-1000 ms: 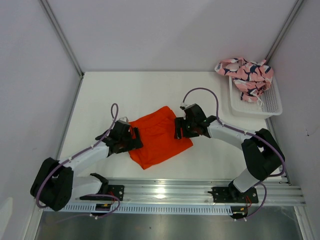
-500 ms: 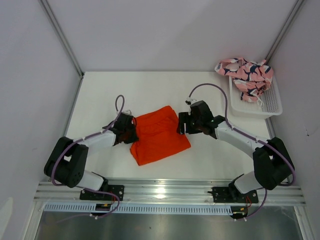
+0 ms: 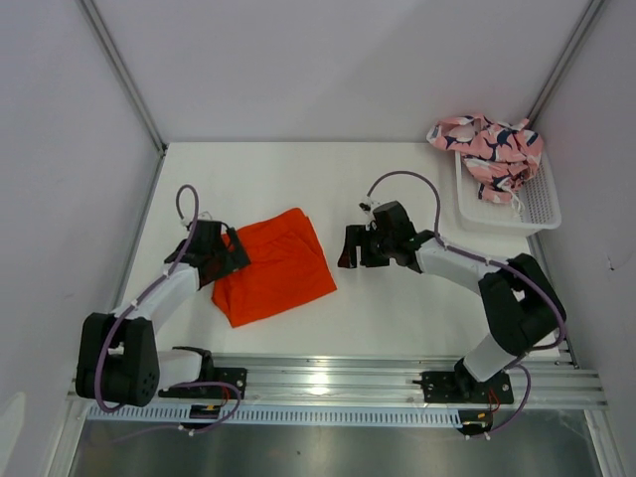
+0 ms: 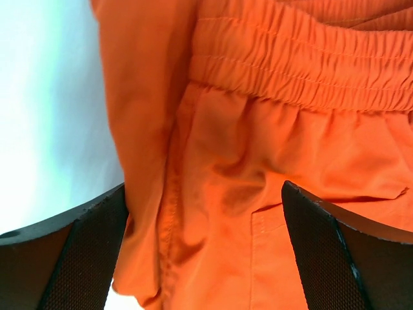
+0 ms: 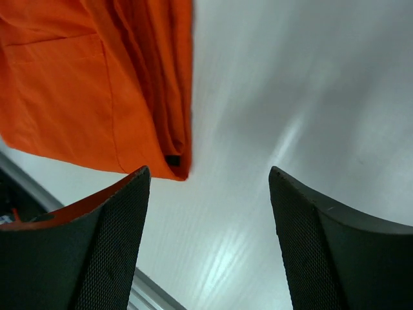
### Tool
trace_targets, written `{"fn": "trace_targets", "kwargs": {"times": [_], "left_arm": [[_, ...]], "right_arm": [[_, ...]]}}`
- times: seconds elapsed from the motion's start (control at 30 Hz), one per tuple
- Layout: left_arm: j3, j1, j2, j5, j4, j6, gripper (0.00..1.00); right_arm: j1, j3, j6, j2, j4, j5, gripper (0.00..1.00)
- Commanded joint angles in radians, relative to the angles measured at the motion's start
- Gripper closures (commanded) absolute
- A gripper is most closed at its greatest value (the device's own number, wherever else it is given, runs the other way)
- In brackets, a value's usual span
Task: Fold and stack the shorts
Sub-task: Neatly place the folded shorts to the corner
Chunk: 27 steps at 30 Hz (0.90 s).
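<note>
The orange shorts (image 3: 275, 266) lie folded flat on the white table, left of centre. My left gripper (image 3: 227, 254) sits at their left edge with its jaws wide open. In the left wrist view the orange shorts (image 4: 258, 129) fill the space between and beyond the two fingers of the left gripper (image 4: 203, 194), waistband at the top, unpinched. My right gripper (image 3: 348, 248) stands open over bare table just right of the shorts. The right wrist view shows the right gripper (image 5: 208, 171) empty and a corner of the orange shorts (image 5: 77, 84) at upper left. The pink printed shorts (image 3: 487, 144) lie bunched over the basket's far end.
A white mesh basket (image 3: 537, 204) stands at the back right against the wall. Grey walls close the table in on the left, back and right. An aluminium rail (image 3: 328, 383) with both arm bases runs along the near edge.
The orange shorts and my left gripper have shifted left across the table. The right gripper, which was at the shorts' right edge, now stands apart from them.
</note>
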Motion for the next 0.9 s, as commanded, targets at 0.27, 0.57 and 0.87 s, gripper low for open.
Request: {"fn": "trace_targets", "kwargs": {"times": [0.27,0.57,0.87], "left_arm": [[-0.017,-0.001,-0.264,-0.066,-0.078,-0.063,0.01],[0.044,0.001,-0.340,-0.024,-0.142,-0.046,0.01],[0.087,-0.001,-0.408,0.005,-0.196,-0.032,0.01]], "right_arm": [[0.036,0.154,0.106,0.299,0.333,-0.237,0.23],[0.087,0.344,0.085,0.490,0.204,-0.186,0.30],[0.176,0.331,0.135,0.536,0.224,-0.141,0.94]]}}
